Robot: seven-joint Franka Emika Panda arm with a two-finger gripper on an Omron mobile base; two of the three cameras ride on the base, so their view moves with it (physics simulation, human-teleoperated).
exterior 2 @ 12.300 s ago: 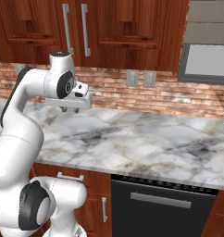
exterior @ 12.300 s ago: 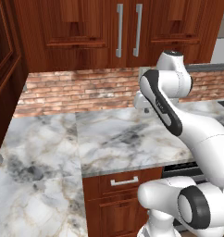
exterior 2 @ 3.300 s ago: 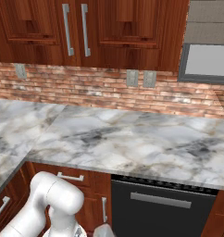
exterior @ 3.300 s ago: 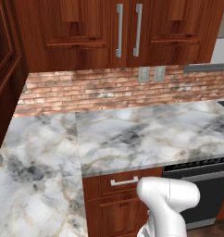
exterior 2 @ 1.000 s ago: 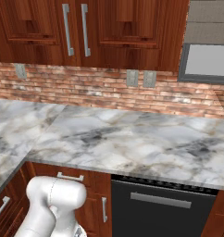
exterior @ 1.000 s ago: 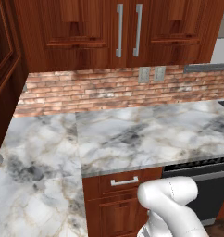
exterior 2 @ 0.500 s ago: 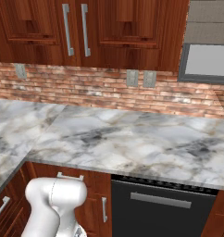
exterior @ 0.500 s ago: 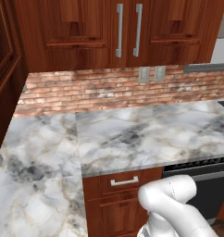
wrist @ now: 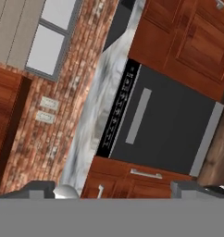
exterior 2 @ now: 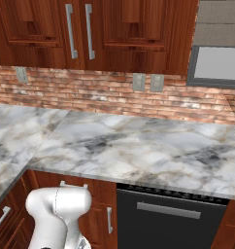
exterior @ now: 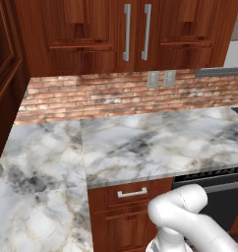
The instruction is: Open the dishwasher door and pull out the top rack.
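Below the marble tabletop's (exterior 2: 139,151) front edge the dishwasher door (wrist: 164,129) remains shut, our arm having dipped lower, tool (wrist: 118,190) spread wide and empty, handle (wrist: 138,115) unreached.

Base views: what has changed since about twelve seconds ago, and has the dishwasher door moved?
The arm has swung down from above the marble counter to below its front edge, in front of the cabinets. In the last second it only shifted slightly. Nothing was taken hold of or let go. The dishwasher door stays shut, its bar handle untouched; the hand view shows the door from a distance. The cameras did not move.
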